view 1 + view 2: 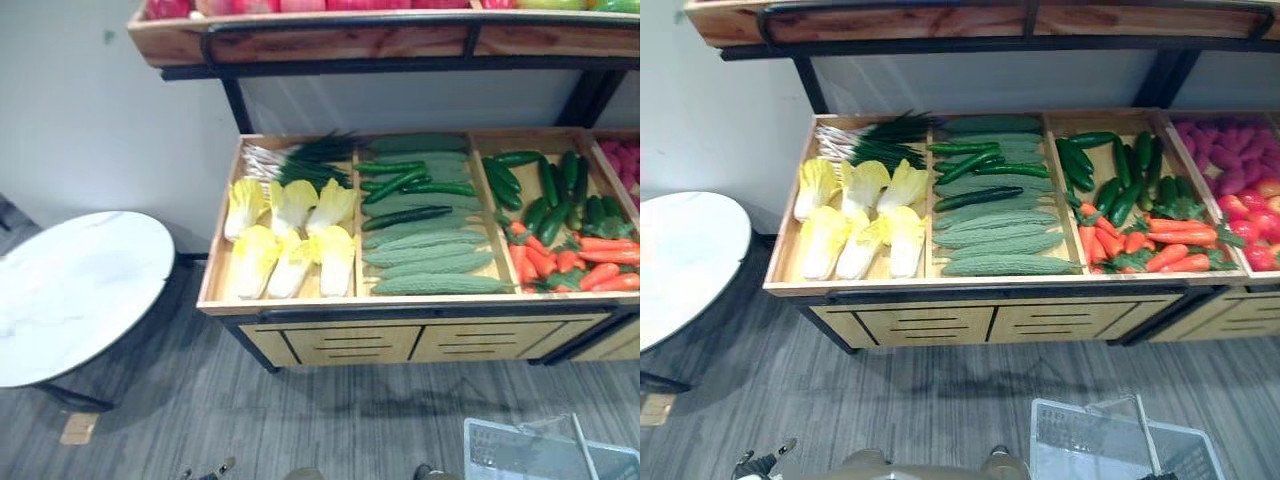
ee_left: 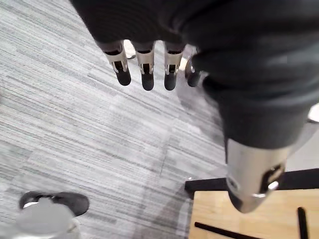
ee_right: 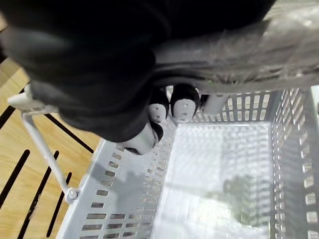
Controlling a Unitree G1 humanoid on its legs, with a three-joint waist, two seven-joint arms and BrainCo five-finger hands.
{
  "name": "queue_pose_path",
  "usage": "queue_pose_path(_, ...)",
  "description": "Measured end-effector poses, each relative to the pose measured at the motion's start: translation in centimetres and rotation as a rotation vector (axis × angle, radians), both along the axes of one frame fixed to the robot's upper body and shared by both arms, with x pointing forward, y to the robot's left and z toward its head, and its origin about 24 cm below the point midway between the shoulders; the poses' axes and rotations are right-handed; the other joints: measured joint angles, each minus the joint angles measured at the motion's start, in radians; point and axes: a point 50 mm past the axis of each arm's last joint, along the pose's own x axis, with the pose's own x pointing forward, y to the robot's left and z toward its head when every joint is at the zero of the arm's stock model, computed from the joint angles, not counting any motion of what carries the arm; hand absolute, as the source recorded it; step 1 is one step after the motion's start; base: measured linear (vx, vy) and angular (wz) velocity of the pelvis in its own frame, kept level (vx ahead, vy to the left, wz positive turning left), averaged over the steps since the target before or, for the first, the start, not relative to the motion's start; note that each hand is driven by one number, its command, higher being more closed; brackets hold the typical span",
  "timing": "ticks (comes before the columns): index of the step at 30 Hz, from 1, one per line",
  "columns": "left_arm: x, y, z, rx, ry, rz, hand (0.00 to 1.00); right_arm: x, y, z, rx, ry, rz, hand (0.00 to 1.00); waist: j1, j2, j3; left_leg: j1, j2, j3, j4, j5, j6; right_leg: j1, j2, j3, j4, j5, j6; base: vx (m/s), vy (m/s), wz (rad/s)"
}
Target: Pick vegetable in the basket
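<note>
step: start, nothing picked, basket (image 3: 107, 196) empty | right hand (image 3: 183, 105) clenched round its handle (image 3: 249, 57) | left hand (image 2: 147, 74) slack over the floor (image 2: 75, 124), holding nothing | vegetables (image 1: 990, 225) lie in the wooden stand (image 1: 940, 288) ahead | next, I judge: lift my left hand to the cabbages

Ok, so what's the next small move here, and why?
Probably raise the left hand toward the cabbages in the left compartment of the stand. That hand hangs open over the floor, holding nothing, while the right hand grips the basket by its handle, and the basket looks empty.
</note>
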Motion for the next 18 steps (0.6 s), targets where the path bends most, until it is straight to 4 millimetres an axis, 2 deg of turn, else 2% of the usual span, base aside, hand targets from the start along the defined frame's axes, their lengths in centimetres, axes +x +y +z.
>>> queue_pose_path(1,1.4,0.3,0.8,0.044,-0.054,0.002,0.0,0.1,0.4,-0.1,-0.003,-0.022,-0.03,1.0,0.0,0.001,0.0,0.017,0.008,0.057,-0.081,0.013,0.019,-0.001,0.001,-0.024,-0.004,0.004,-0.001,-0.05,-0.029,0.57)
queue_pose_path(3,3.3,0.9,2.4,0.123,-0.152,0.011,0.0,0.5,1.1,-0.4,0.007,-0.049,-0.042,1.0,0.003,0.009,-0.003,0.079,0.016,0.06,-0.248,0.073,0.01,-0.008,0.025,-0.043,-0.004,0.005,0.001,-0.03,0.012,0.33)
queue_pose_path(5,4.5,1.3,3.6,0.185,-0.215,0.027,0.0,1.0,1.8,-0.6,0.011,-0.071,-0.047,1.0,0.004,0.014,-0.009,0.103,0.02,0.061,-0.326,0.076,0.01,-0.019,0.038,-0.045,-0.01,0.012,0.004,-0.02,0.046,0.02)
queue_pose_path(7,5.7,2.0,5.2,0.282,-0.294,0.061,0.0,1.5,3.1,-1.1,0.033,-0.101,-0.039,1.0,0.004,-0.02,-0.01,0.086,0.003,0.065,-0.329,0.081,0.019,-0.022,0.034,-0.04,-0.048,0.048,0.009,-0.03,0.058,-0.08)
queue_pose_path(9,6.3,2.0,6.0,0.318,-0.33,0.077,0.0,1.5,3.4,-1.2,0.034,-0.093,-0.022,1.0,0.002,-0.026,-0.013,0.085,-0.013,0.073,-0.33,0.075,0.03,-0.024,0.022,-0.034,-0.058,0.056,0.018,0.0,0.093,-0.1)
queue_pose_path(13,7.9,2.3,9.1,0.436,-0.461,0.068,0.0,1.8,3.6,-1.0,0.006,-0.085,0.034,1.0,0.002,-0.011,-0.015,0.107,-0.037,0.095,-0.345,0.071,0.04,-0.024,0.006,-0.009,-0.057,0.062,0.029,0.03,0.057,-0.14)
queue_pose_path(14,8.9,2.2,11.0,0.503,-0.539,0.042,0.0,1.7,3.7,-1.1,0.007,-0.075,0.051,1.0,0.003,-0.004,-0.015,0.11,-0.044,0.101,-0.347,0.069,0.043,-0.026,0.001,-0.002,-0.058,0.065,0.033,0.04,0.034,-0.07)
queue_pose_path(18,10.4,1.9,14.4,0.612,-0.68,0.014,0.0,2.1,4.1,-1.2,0.007,-0.066,0.102,1.0,0.002,0.001,-0.017,0.118,-0.046,0.111,-0.353,0.068,0.044,-0.027,0.006,0.006,-0.058,0.066,0.034,0.05,0.013,-0.08)
